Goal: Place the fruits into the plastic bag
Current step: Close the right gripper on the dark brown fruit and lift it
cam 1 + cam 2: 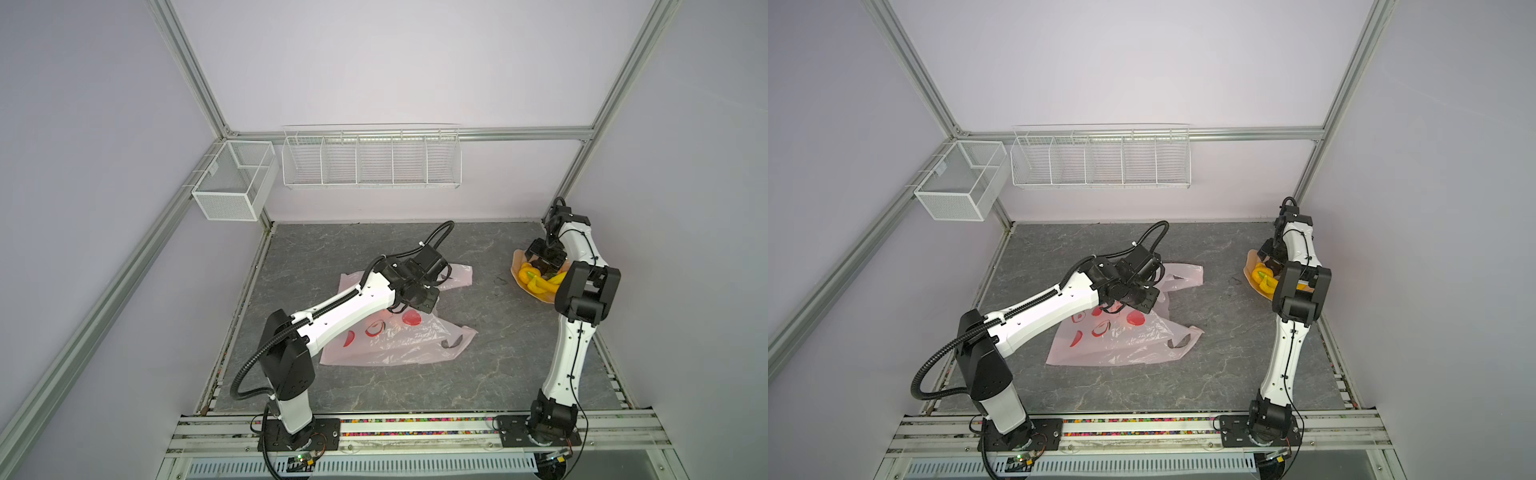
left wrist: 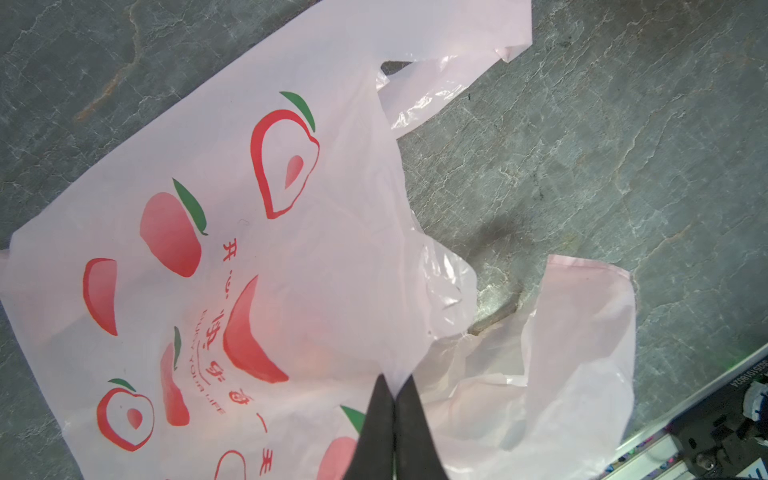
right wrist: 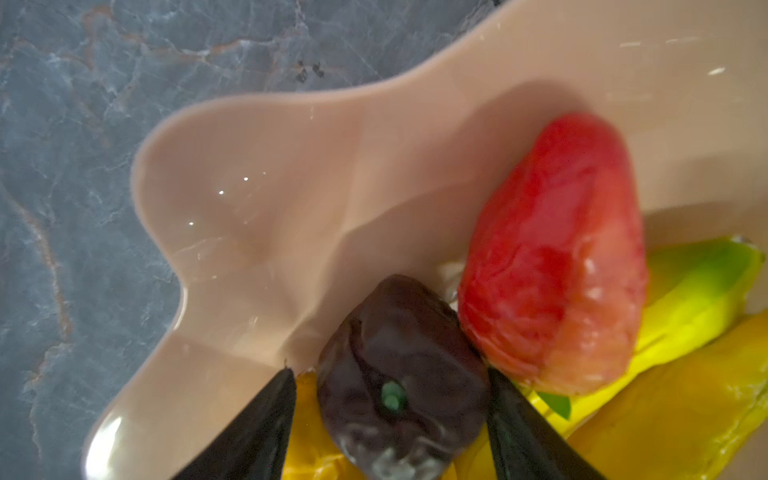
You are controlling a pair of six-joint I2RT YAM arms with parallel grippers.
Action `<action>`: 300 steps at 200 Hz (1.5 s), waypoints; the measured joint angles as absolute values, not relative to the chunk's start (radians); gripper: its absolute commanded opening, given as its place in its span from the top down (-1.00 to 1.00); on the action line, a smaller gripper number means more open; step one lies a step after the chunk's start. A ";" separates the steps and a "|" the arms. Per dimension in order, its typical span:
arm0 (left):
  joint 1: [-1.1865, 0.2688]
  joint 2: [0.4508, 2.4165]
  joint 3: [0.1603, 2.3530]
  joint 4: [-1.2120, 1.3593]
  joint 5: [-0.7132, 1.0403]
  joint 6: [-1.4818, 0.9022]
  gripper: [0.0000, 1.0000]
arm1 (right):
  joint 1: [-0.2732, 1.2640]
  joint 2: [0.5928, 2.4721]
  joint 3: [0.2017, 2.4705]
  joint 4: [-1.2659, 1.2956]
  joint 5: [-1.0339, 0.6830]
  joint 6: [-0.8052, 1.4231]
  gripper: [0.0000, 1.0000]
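Between the spread jaws of the right pincer [image 3: 390, 374], low over the plate [image 3: 270, 187]: a dark brown fruit [image 3: 407, 332]. Jaws open, a sliver of gap on one side, the other jaw right against the skin. Touching that fruit, a red fruit [image 3: 557, 257]; beneath and beside both, yellow fruits [image 3: 698, 291]. Plate at 2 o'clock on the counter [image 1: 478, 374] in both top views.

Near the counter's middle, crumpled and mostly flat: the plastic bag [image 1: 399, 345], handles toward 3 o'clock. Left pincer [image 2: 395, 380] closed tight on a pinch of its film, drawn up into a small tent at the tips, close to the bag's mouth.

Hard to make out: a reddish-orange glow under the film beside the left pincer, print or something inside, no telling which. Yellow fruits cut off by the picture edge and by the jaws in the right wrist view; about half the plate behind the right arm [image 1: 582, 299] in both top views.

Counted: two pincers, one bag, one plate, one dark brown fruit, one red fruit, at least three yellow pieces, exact number unclear. On the walls, one mesh box [image 1: 232, 183] at 10 o'clock and one long rack [image 1: 370, 160] at 12 o'clock, five compartments in it.
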State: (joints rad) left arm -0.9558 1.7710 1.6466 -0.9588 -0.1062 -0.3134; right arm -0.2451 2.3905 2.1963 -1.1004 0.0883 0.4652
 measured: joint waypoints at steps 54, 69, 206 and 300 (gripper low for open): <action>-0.956 1.771 1.647 -0.958 -0.107 -0.314 1.00 | -0.244 2.390 2.196 -1.108 0.090 0.468 0.07; -0.956 1.771 1.647 -0.959 -0.107 -0.314 1.00 | -0.244 2.390 2.195 -1.108 0.089 0.465 0.09; -0.956 1.764 1.646 -0.958 -0.108 -0.321 1.00 | -0.254 2.106 2.066 -1.045 0.020 0.473 0.23; -0.957 1.746 1.635 -0.958 -0.117 -0.320 1.00 | -0.304 1.754 1.588 -0.851 -0.176 0.543 0.25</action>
State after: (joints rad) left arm -0.9565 1.7458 1.6348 -0.9581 -0.1173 -0.3202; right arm -0.3042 1.7542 1.5883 -0.8513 -0.1757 0.5430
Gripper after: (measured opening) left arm 0.047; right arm 0.506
